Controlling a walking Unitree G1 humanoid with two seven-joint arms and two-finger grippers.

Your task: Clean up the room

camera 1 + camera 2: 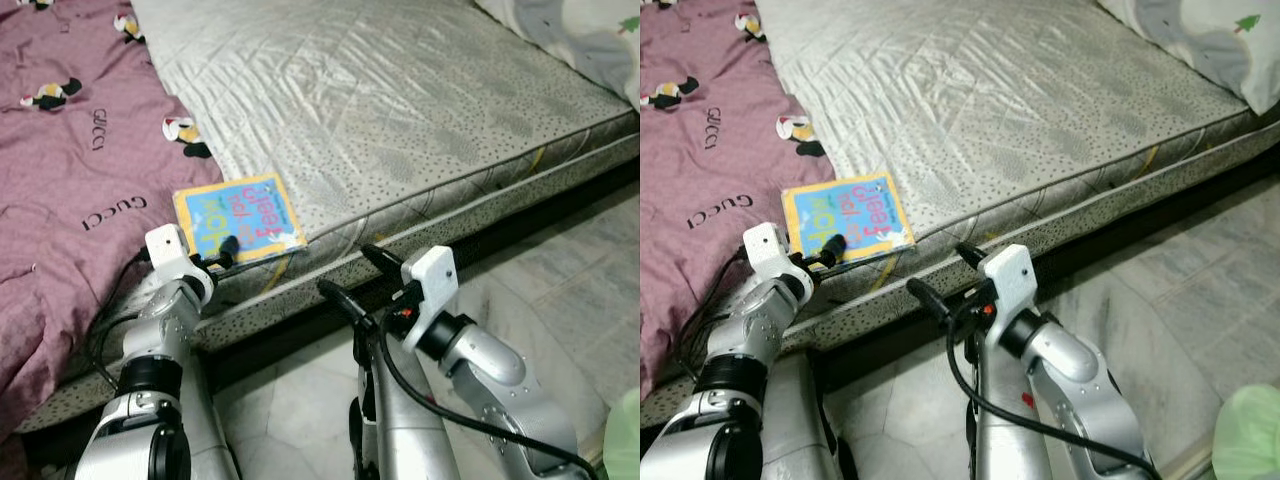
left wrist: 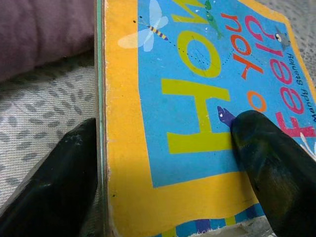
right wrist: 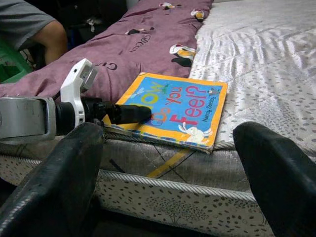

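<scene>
While the tidying was, by my judgement, barely begun, one stray thing lay on the bed: a children's board book (image 1: 238, 217) with a yellow border and blue cover, flat at the near edge of the bare grey mattress (image 1: 400, 110), just beside the crumpled purple blanket (image 1: 70, 180). It was not yet lifted, so carrying it off and putting it away were all left to do.

My left claw (image 1: 222, 253) had its fingers on either side of the book's near corner. In the left wrist view one finger (image 2: 269, 163) rested on top of the cover and the other sat under the edge against the mattress, so I took the claw to be still open around that corner, not yet pinching it.

My right claw (image 1: 352, 275) hung in front of the mattress side, over the marble floor (image 1: 560, 300), its fingers spread apart and holding nothing, with the book a little way ahead and towards my left.

A person's leg (image 3: 47, 32) showed beyond the blanket.
</scene>
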